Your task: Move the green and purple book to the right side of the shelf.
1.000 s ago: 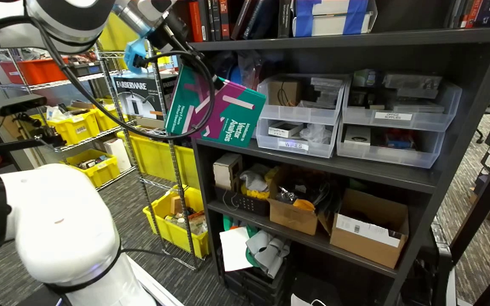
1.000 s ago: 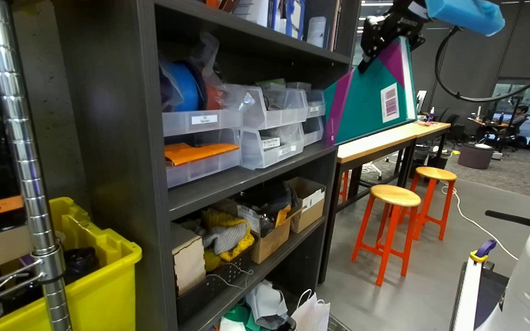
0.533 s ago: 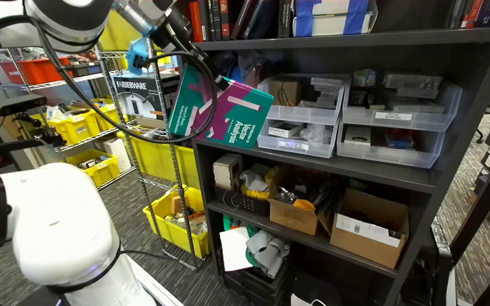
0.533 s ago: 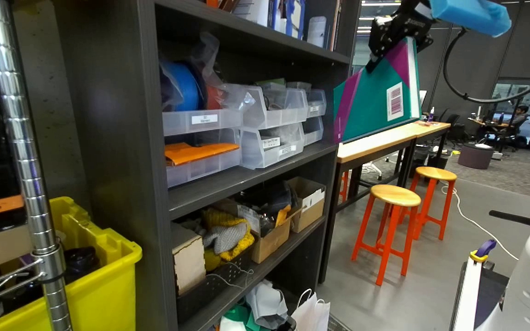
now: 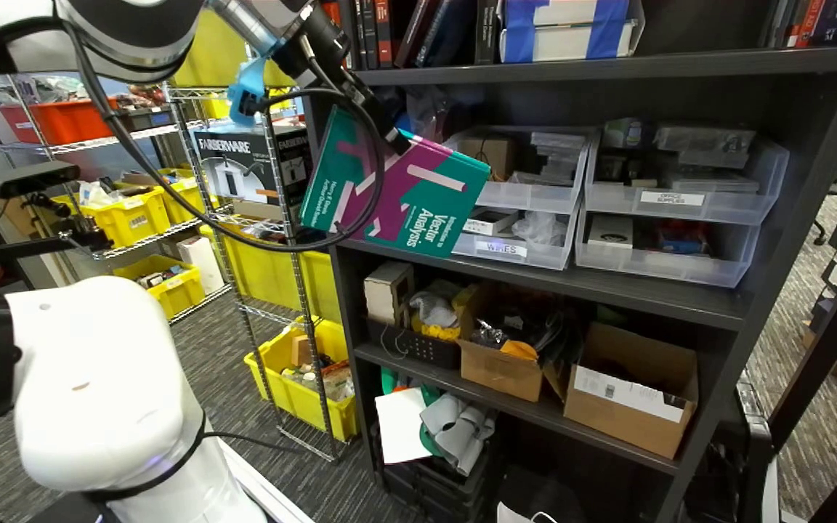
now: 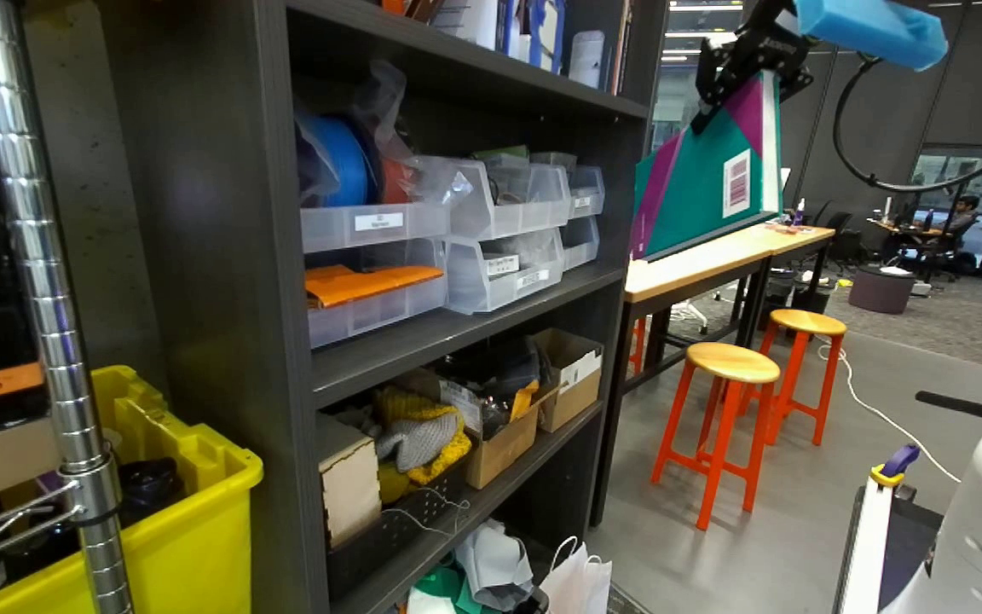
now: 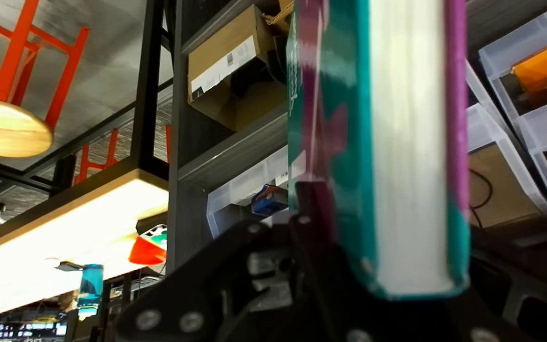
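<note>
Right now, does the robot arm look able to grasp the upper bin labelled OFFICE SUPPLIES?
Probably not: the gripper is closed on the Vector Analysis book, though the OFFICE SUPPLIES bin looks unobstructed from the front.

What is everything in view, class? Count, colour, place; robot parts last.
Shelf: one, dark grey, all views
Vector Analysis book: one, green and purple, before shelf
Books: several, dark and red, high on shelf
Drawer bins: six, translucent, below books
Open cardboard boxes: two, brown, below drawer bins
Wire racking: count unclear, silver, beside shelf
Large bins: several, yellow, on racking
Tables: several, tan-topped, past shelf
Stools: at least two, orange-legged, by tables
Person: one, dark-haired, background
Gripper: one, black, shut on book
Arm: one, white, facing shelf
</note>
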